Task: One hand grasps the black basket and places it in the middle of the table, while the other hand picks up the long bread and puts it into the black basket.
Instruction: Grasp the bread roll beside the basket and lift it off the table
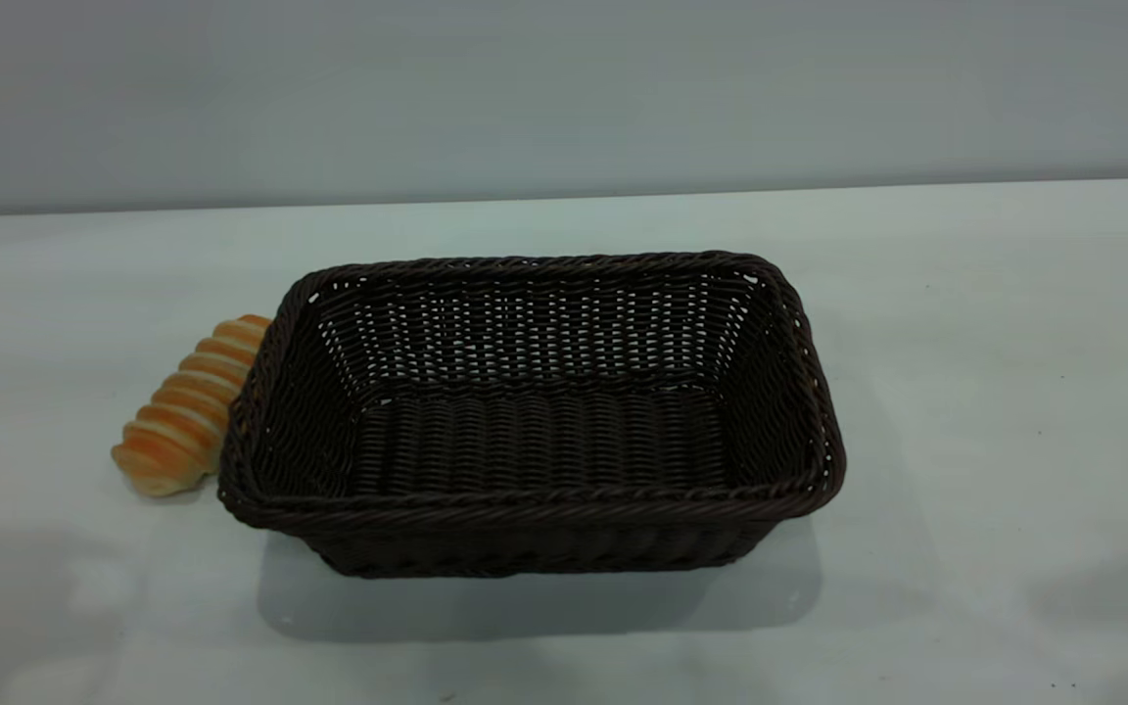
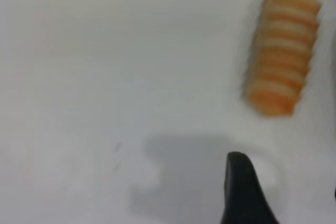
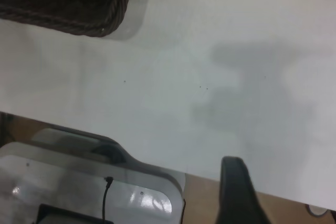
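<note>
From outside, the black basket sits mid-table, empty; the long bread lies against its left wall. The stiff, light weave looks best gripped by the braided rim, the loaf, probably soft, gently across its middle.

The left wrist view shows one prong of the left gripper over bare table near the bread; its opening can't be judged.

The right wrist view shows one prong of the right gripper well clear of the basket's corner; opening unclear. No writing anywhere

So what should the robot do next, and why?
Probably lower the left gripper toward the long bread and line up on it. The black basket sits about mid-table and is empty, while the bread lies outside, right beside its left wall. The left wrist view shows the bread just ahead, untouched.
</note>
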